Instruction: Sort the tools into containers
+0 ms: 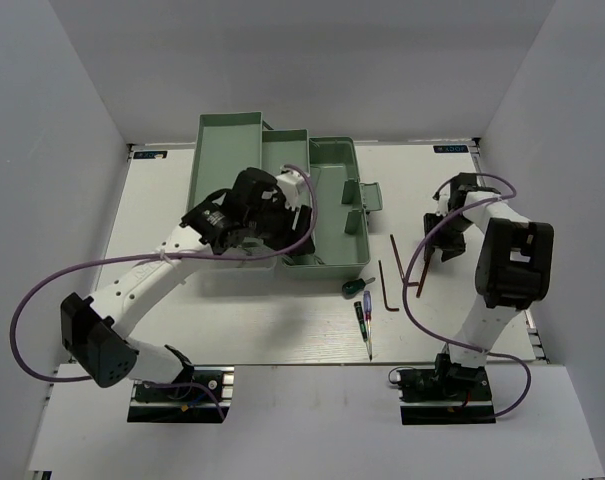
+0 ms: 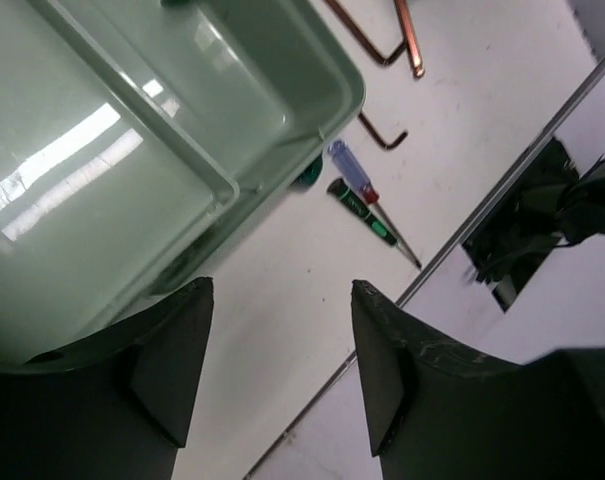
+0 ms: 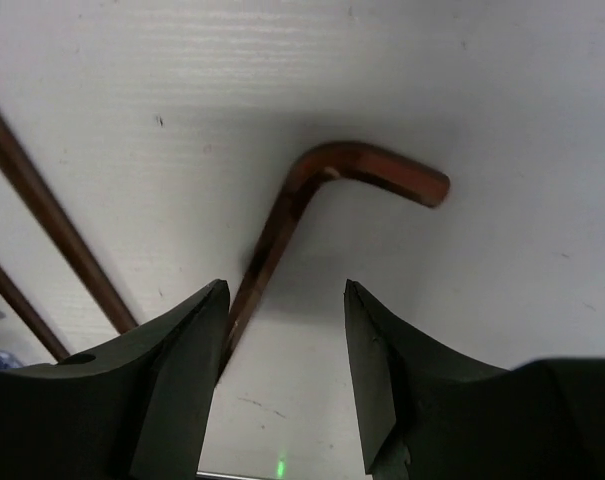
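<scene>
Slippage looms: the right hand (image 3: 282,300), open and empty, straddles the flat hex key (image 3: 292,200) near the right edge of the surface (image 3: 502,90). Closing off-centre may skid it.

The left arm (image 1: 147,275) hides part of the toolbox (image 1: 327,262).

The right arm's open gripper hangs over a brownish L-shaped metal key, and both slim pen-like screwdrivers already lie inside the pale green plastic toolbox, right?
No: the top external view shows both slim pen-like screwdrivers on the white table, outside the pale green plastic toolbox. The right gripper is open over the brownish L-shaped key.
</scene>
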